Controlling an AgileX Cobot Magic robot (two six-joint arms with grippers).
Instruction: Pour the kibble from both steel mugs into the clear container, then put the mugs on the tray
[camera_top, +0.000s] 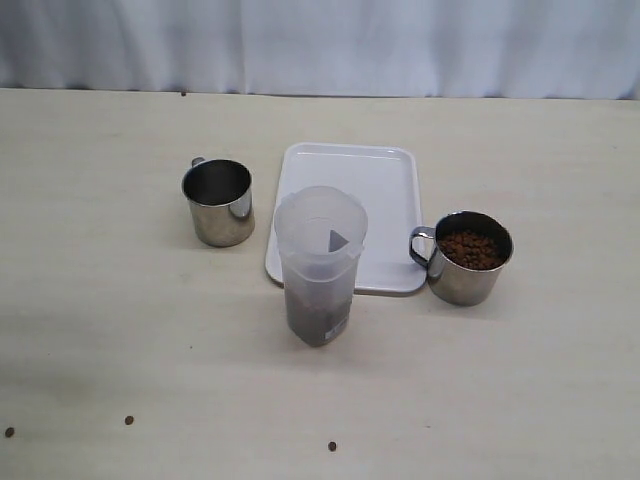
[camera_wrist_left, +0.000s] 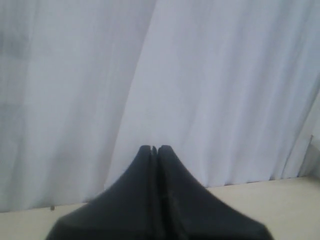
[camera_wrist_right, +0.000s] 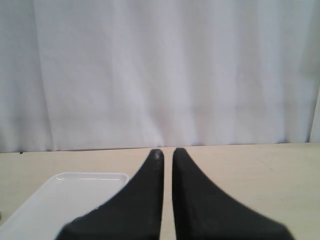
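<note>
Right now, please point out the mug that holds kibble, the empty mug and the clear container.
mug with kibble (camera_top: 458, 286), exterior view, steel side wall.
empty mug (camera_top: 224, 224), exterior view, outer side wall.
clear container (camera_top: 318, 272), exterior view, frosted front wall.

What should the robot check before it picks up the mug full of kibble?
1. Full mug upright on the table: ok.
2. Clear container upright, top open, room inside: ok.
3. Tray has bare space for mugs: ok.
4. Right fingers open to grab: not ok, shut.
5. Left mug emptied: ok, looks empty.
6. Table clean: not ok, stray pellets lie on it.
</note>
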